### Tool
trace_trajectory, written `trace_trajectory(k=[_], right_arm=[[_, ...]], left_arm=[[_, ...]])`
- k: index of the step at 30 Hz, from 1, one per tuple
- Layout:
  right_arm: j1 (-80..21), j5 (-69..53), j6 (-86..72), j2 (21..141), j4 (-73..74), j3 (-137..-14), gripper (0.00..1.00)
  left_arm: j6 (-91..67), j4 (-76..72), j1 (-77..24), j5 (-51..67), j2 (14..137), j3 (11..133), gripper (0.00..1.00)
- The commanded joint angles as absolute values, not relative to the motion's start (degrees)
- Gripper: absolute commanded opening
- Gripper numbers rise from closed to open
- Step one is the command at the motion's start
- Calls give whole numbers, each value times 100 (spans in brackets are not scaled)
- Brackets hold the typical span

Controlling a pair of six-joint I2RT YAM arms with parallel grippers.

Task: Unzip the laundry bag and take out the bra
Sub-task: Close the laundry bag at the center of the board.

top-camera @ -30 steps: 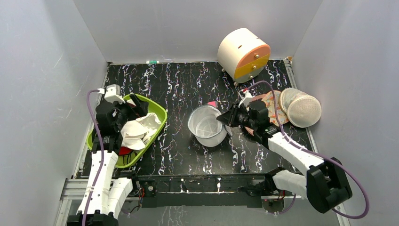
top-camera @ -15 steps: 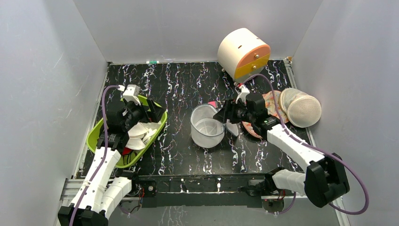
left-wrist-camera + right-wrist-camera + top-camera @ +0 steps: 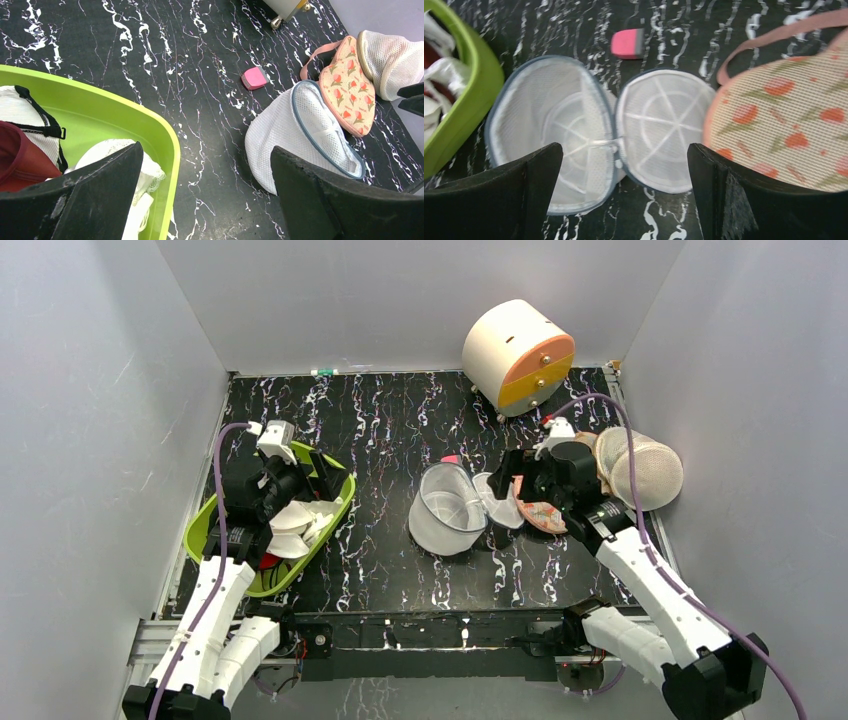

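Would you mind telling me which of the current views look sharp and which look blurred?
Right wrist: soft, the laundry bag and floral fabric smeared. Left wrist: crisp, down to the rim of the green tub. Top external: sharp, evenly lit, no obvious glare.

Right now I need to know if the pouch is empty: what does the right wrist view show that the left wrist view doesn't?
Only the right wrist view shows the laundry bag spread open, both mesh halves facing the camera with nothing inside. Only the left wrist view shows the domed mesh bag and the maroon garment in the green bin. Both show the laundry bag, the pink block, the floral piece and the green bin.
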State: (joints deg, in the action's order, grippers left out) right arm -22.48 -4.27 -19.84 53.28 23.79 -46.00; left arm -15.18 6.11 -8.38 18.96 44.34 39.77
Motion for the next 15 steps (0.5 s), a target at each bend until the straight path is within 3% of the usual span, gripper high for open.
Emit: trace_trajectory(k=[1,5,9,15], right_arm=[[-1960,545,-2333,5026,2659,-4358,94],[-1659,232,-2891,5023,2776,-4080,85],[-1239,-96,-4054,5025,2911,-3664,83],[-549,-1146,-5401,4608,1650,-2303,83]], left_arm=[[-1468,628,-853,2062,4427,4203,98],[-1468,619,-853,2087,4425,4201,98],[-1470,607,-855,2087,4375,4207,98],[-1475,591,-852,2087,4358,4192,98]])
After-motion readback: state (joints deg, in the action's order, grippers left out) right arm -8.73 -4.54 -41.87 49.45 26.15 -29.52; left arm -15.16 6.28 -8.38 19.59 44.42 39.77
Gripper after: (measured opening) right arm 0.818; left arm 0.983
